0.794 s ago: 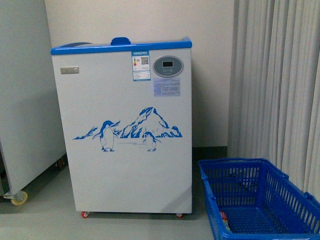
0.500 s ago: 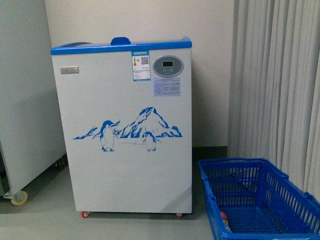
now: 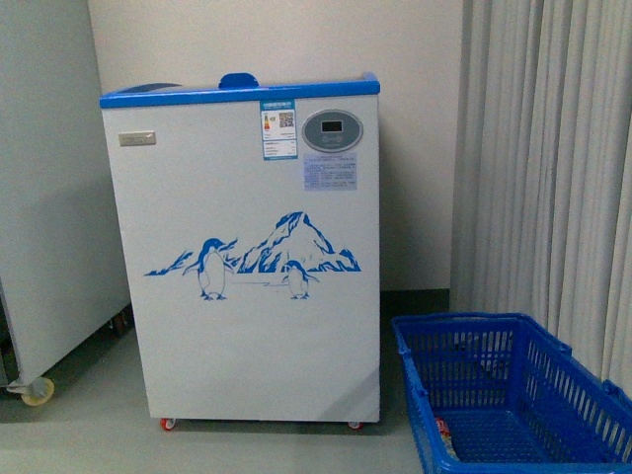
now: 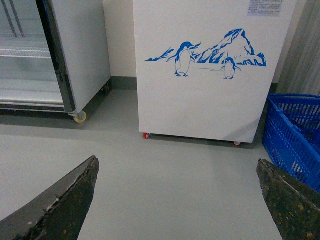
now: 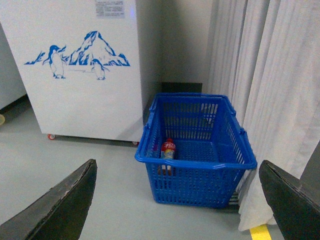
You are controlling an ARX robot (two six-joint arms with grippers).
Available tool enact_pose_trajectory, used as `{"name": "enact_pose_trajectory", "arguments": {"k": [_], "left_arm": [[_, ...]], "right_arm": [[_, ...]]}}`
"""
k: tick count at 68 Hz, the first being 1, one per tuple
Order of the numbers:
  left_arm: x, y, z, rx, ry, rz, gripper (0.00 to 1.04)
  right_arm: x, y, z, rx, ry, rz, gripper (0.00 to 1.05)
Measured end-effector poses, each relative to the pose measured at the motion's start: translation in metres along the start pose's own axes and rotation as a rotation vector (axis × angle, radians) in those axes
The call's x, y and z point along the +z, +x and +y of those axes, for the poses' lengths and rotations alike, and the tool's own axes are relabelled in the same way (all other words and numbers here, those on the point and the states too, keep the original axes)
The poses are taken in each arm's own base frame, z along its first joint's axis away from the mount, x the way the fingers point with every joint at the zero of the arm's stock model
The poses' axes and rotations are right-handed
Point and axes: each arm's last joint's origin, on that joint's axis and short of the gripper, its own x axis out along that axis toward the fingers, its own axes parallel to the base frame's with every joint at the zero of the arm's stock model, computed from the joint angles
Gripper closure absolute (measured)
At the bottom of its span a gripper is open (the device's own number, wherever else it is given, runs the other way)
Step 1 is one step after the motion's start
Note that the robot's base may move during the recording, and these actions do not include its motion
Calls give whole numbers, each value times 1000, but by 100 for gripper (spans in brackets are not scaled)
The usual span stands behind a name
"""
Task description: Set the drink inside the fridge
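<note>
1. drink (image 5: pixel 169 150) was seen inside the blue basket (image 5: pixel 190 95), beside the fridge (image 3: pixel 247 276), ungripped.
2. left gripper (image 4: pixel 176 162) and right gripper (image 5: pixel 177 163) were held wide apart, empty.
3. nothing was seen changed from earlier front views; pick-up was judged unstarted.

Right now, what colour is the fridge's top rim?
Blue; the fridge rim shows best in the front view.

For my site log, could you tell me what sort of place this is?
Probably a mock shop set-up: a chest fridge, a blue basket holding a drink, and a glass-door cabinet.
</note>
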Motion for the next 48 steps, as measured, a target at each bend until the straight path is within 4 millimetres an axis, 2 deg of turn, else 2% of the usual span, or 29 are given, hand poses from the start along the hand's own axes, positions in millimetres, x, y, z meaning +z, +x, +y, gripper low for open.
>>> {"name": "enact_pose_trajectory", "arguments": {"k": [48], "left_arm": [[0,0,0,0,0,0,8]], "right_arm": [[0,0,0,0,0,0,8]]}}
